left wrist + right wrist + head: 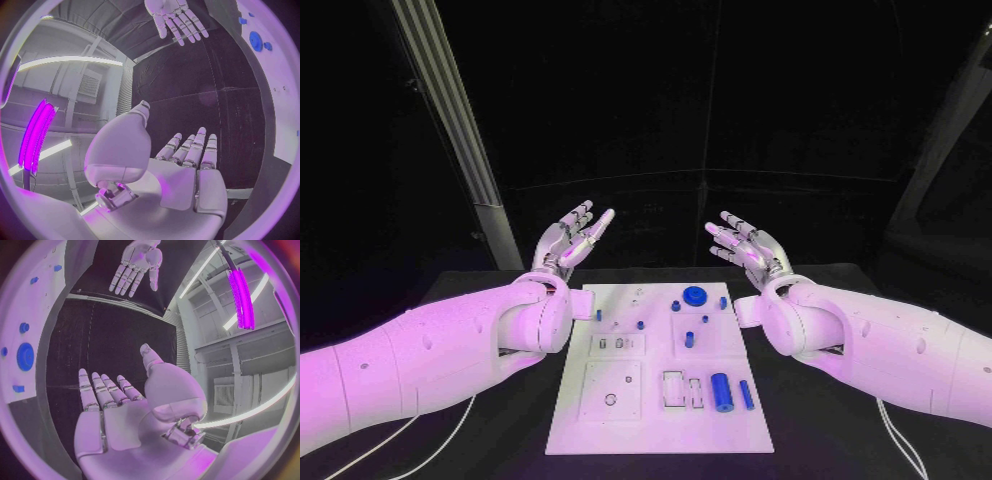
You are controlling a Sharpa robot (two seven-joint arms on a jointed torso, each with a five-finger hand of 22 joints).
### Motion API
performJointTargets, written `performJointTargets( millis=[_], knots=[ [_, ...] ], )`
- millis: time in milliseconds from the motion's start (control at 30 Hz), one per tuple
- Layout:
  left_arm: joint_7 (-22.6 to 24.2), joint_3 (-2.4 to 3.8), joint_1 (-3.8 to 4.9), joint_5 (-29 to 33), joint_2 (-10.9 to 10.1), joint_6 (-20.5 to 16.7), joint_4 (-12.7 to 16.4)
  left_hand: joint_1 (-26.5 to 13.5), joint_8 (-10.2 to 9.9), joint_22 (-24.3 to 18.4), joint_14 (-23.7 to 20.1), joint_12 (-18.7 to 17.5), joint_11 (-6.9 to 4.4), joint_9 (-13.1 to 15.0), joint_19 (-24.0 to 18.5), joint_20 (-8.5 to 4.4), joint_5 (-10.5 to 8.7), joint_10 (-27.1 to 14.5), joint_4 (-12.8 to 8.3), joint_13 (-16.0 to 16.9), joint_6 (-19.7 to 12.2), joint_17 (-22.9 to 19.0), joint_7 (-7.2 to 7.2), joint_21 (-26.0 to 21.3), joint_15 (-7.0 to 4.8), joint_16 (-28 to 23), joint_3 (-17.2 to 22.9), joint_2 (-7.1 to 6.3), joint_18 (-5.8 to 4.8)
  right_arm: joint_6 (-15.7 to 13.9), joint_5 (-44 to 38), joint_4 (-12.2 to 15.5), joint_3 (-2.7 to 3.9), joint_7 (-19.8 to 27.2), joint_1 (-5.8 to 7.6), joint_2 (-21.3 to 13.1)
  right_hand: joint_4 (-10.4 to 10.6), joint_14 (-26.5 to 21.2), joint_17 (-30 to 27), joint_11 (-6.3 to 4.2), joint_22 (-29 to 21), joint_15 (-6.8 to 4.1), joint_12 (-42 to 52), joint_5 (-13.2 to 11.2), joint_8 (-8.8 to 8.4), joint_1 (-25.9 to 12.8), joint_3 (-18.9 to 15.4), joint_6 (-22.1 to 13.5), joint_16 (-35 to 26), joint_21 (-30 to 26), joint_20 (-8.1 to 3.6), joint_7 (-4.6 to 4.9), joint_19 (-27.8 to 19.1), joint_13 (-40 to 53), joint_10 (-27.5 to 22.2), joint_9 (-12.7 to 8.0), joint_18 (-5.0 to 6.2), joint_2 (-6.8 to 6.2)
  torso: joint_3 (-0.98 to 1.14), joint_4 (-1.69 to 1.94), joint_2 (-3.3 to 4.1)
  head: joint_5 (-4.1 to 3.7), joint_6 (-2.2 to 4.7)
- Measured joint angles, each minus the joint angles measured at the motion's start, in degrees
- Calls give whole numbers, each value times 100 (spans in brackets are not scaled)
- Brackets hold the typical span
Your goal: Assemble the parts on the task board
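Both hands are held apart, fingers spread and empty: the left hand (571, 238) and the right hand (747, 245). Between and just below them the task board (661, 430) lies on the surface (473, 290), with blue parts (721, 391) resting on it.

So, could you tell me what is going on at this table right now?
Nothing is being handled at the moment. The left hand and the right hand are both raised past the far end of the task board, palms facing each other, fingers apart and holding nothing. The blue parts sit untouched on the board: a round disc near the far end, a thick cylinder with a thinner rod beside it nearer the robot, and several small pegs between.
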Motion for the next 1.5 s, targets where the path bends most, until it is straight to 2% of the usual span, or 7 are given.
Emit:
performJointTargets(
  millis=[300, 533, 600, 767, 1267, 1333, 1500],
  knots=[
    [102, -4, 0, 25, 0, 183, -7, 124, 75, 64, 612, 89, 184, 37, 276, 73, -1, 383, 6, 43, 358, 92, 20, 136, 121, 152, 7, 78, 1, 1023, -590, -347, 43, -216, 39, 122, -630, 2456, 153, -136, 252, -253, 474, -66, 418, 910, 190, 1968, 516, 620, -27, 136, 1833, 160, 2292, 203, 355, -53, 0, -1, -1, -1, 0],
    [155, -2, 44, 23, -487, 351, 184, 393, 353, 420, 2308, 563, 177, 161, 2323, 57, -1, 2695, -50, 219, 1799, 303, 123, 868, 35, 695, -11, 314, 23, 868, -1778, -736, 60, -258, 103, -165, -904, 3734, 153, -347, 336, -528, 587, -88, 577, 1232, 386, 3301, 630, 982, -200, 338, 2770, 163, 3557, 244, 437, -132, -32, 25, 134, -21, -88],
    [175, -4, 43, 9, -519, 392, 306, 474, 452, 507, 2722, 720, 82, 200, 2892, 44, -2, 3376, -95, 245, 2384, 338, 192, 1104, -94, 833, -56, 350, 220, 810, -2142, -736, 57, -282, 148, -144, -959, 4010, 154, -398, 354, -601, 587, -88, 590, 1288, 441, 3551, 630, 1076, -263, 385, 2981, 163, 3812, 244, 483, -163, -36, 31, 177, -24, -74],
    [209, -6, 71, -37, -662, 483, 499, 622, 579, 564, 3396, 800, -59, 235, 3618, -35, -2, 3963, -175, 229, 3448, 363, 392, 1374, -285, 970, -170, 374, 308, 750, -2929, -754, 56, -344, 338, -122, -1015, 4566, 159, -499, 426, -750, 526, -88, 590, 1374, 611, 3978, 630, 1324, -422, 492, 3420, 168, 4290, 243, 526, -249, -49, 48, 302, -48, -26],
    [220, -3, 126, -98, -1071, 663, 1237, 710, 579, 515, 3554, 761, -132, 223, 3750, -80, -2, 4129, -234, 224, 3632, 348, 481, 1375, -322, 936, -229, 408, 311, 1080, -6100, -739, 65, -1329, 781, -35, -1047, 6240, 261, -827, 1040, -1235, 348, -19, 454, 1420, 961, 4655, 989, 2602, -944, 263, 4530, 189, 5229, 243, 525, -587, -101, 174, 714, -164, 46],
    [215, -4, 126, -101, -1073, 689, 1304, 710, 579, 510, 3553, 761, -117, 223, 3785, -84, -2, 4144, -234, 224, 3632, 343, 482, 1375, -322, 928, -229, 408, 310, 1180, -6552, -709, 65, -1514, 788, -3, -1034, 6524, 807, -925, 1377, -1417, 214, -19, 338, 1325, 1078, 4837, 2084, 3207, -1110, 191, 4740, 189, 5470, 243, 525, -793, -105, 194, 765, -178, 49],
    [199, -6, 126, -105, -1063, 764, 1453, 710, 579, 510, 3574, 761, -117, 223, 3785, -84, -2, 4144, -234, 225, 3632, 343, 482, 1375, -343, 906, -229, 408, 310, 1419, -7598, -603, 64, -1920, 815, 55, -1004, 6568, 1273, -940, 1595, -1449, 194, -19, 277, 1250, 1169, 4868, 2767, 3584, -1137, 172, 4766, 189, 5478, 242, 525, -869, -116, 241, 898, -238, 79]
  ],
)
